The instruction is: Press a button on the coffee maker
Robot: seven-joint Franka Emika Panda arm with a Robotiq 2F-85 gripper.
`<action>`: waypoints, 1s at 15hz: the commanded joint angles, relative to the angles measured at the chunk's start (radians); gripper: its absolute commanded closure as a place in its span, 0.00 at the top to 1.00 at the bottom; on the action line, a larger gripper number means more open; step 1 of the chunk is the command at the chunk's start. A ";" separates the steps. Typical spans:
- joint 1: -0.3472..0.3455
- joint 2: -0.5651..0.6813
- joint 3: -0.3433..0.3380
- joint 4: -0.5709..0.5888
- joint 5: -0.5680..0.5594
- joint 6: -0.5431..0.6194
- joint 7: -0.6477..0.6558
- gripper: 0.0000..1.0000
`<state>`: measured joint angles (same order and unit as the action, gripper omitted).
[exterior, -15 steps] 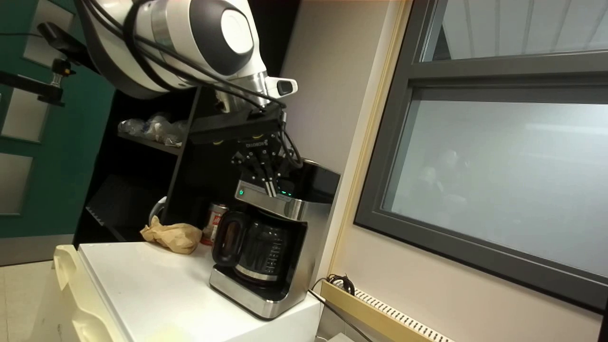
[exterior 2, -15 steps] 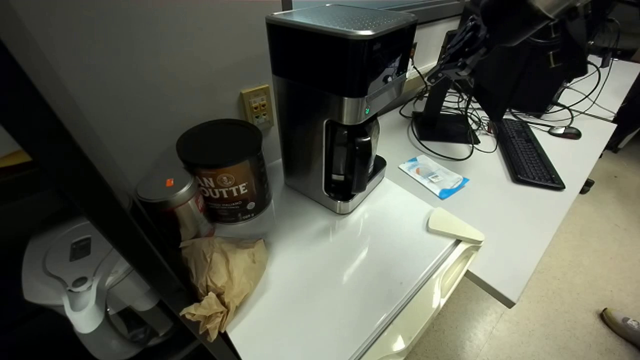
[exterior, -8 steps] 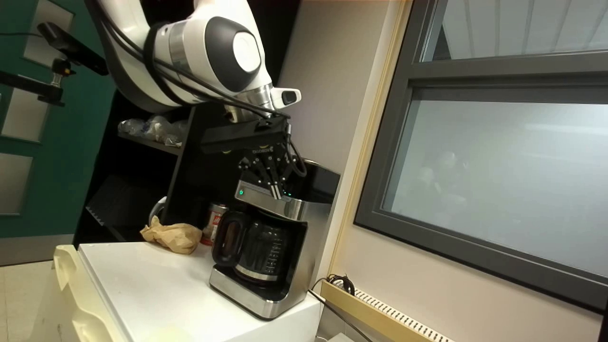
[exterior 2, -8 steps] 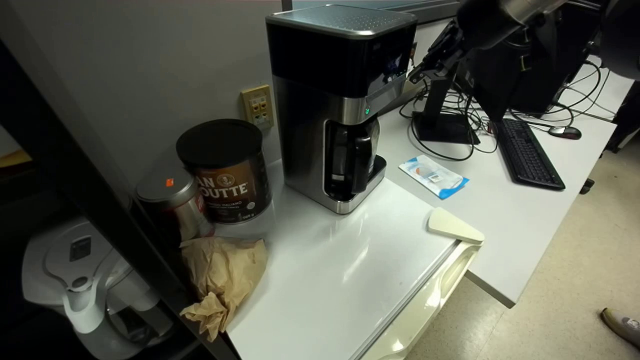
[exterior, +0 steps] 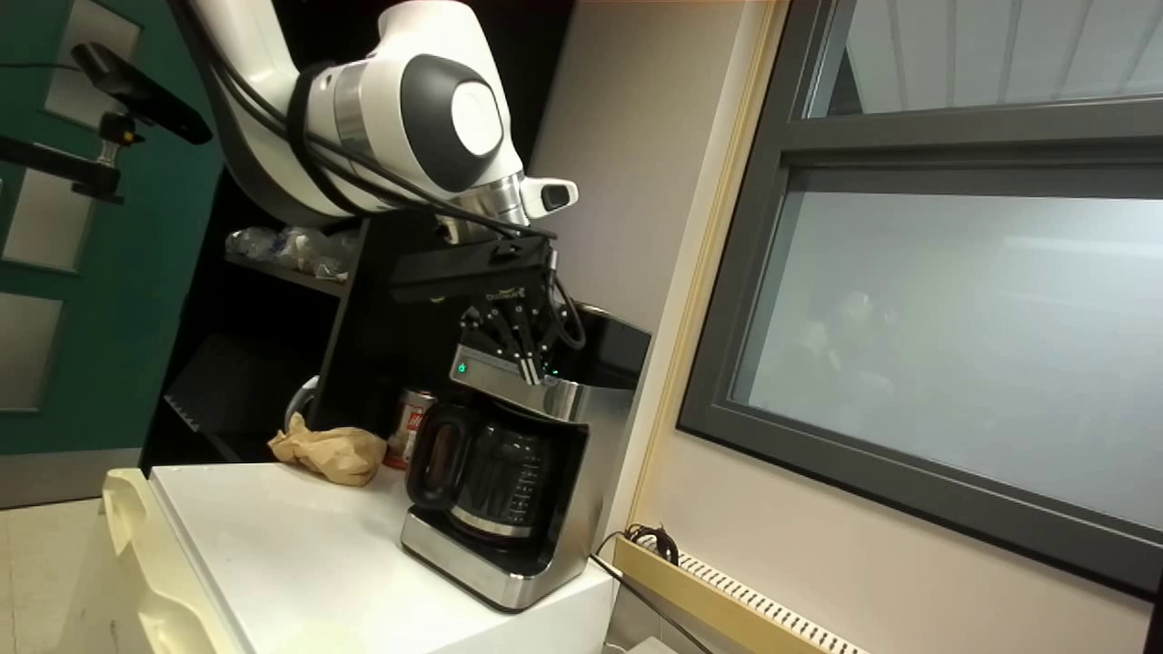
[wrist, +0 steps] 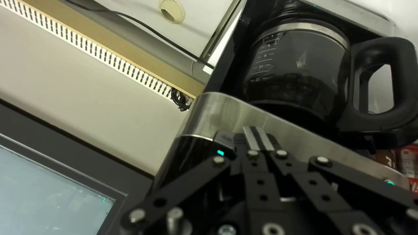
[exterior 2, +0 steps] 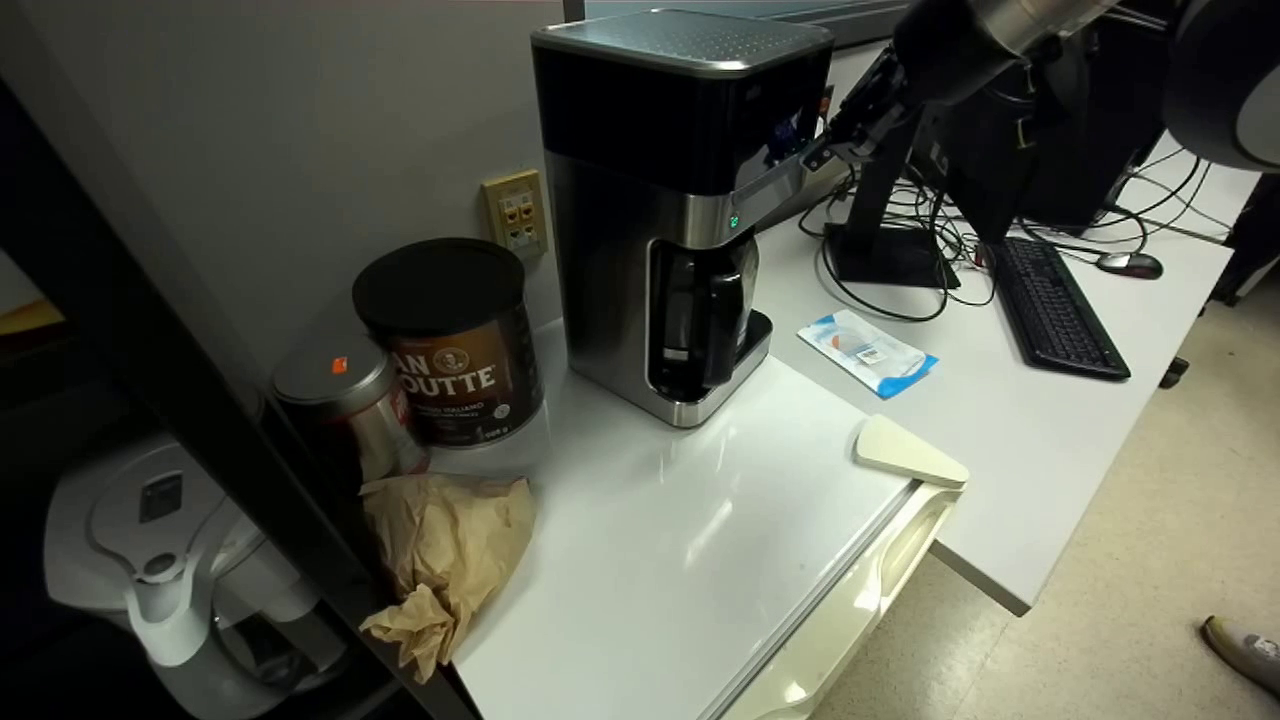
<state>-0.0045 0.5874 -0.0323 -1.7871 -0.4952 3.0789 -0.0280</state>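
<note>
Currently set near centre in an exterior view, with Robotiq gripper [exterior: 531, 372] clenched, right by the control strip [exterior: 495, 372] of the drip coffee maker [exterior: 598, 463].

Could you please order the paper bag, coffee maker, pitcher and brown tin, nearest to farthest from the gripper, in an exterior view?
1. Coffee maker, its front by the gripper.
2. Brown tin, beside the coffee maker.
3. Paper bag, nearer the camera.
4. Pitcher, far left.

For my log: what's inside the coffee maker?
A glass carafe with a black handle sits in the bay of the coffee maker. It covers much of the bay's back; the upper housing hides anything within. The carafe's contents are unclear.
</note>
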 commanded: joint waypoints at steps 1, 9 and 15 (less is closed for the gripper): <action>0.001 0.041 0.005 0.058 0.016 -0.004 0.012 0.01; 0.000 0.022 0.010 0.014 0.121 0.002 -0.073 0.01; 0.032 -0.081 -0.021 -0.154 0.131 0.069 -0.111 0.00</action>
<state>-0.0030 0.5844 -0.0209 -1.8230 -0.3758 3.0968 -0.1065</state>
